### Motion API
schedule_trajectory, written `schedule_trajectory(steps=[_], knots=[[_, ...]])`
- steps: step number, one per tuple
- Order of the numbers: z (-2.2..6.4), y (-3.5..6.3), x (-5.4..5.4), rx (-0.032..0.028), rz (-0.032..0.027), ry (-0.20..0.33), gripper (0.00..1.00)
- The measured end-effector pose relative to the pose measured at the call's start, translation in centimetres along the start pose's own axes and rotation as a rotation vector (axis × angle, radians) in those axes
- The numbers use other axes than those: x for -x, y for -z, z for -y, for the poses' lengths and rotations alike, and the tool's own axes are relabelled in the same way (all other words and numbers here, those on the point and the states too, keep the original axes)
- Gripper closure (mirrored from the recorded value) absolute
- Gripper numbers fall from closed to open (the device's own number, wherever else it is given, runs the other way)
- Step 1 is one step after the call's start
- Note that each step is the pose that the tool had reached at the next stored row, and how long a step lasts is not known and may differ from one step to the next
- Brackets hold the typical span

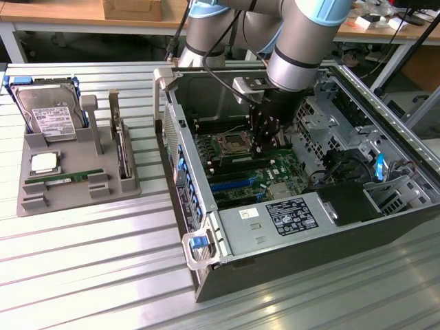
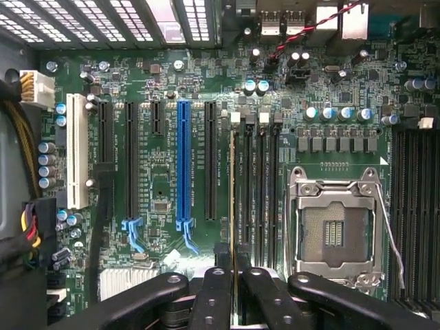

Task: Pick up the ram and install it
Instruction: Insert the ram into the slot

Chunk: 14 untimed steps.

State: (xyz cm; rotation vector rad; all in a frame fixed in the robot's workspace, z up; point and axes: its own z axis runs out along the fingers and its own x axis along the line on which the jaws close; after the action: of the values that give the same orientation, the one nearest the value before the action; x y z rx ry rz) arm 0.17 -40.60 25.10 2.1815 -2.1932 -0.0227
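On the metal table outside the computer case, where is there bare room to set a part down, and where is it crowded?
Bare: the table in front of the grey parts tray, and the strip along the computer case at the exterior view's left. Crowded: the tray, carrying a hard drive, a CPU chip and a ram stick, and the case interior under the gripper.

I see a ribbed metal table (image 1: 82, 275) w/ bright glare streaks; behind it a wooden workbench (image 1: 62, 12) on white legs, shadowed underneath; cables at rear on exterior view's right.
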Motion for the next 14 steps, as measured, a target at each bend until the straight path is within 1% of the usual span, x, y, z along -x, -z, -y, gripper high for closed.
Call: schedule_trajectory(steps=[3,5,8,14], knots=[[-0.22,-0.24,0.0,0.0002,0.0002,-0.006,0.87],[-0.25,-0.59,0.04,0.0002,0.0003,-0.007,0.87],[-0.25,-0.84,0.24,0.0003,0.0001,-0.007,0.87],[-0.45,-1.05,0.25,0.0002,0.0003,-0.007,0.87]])
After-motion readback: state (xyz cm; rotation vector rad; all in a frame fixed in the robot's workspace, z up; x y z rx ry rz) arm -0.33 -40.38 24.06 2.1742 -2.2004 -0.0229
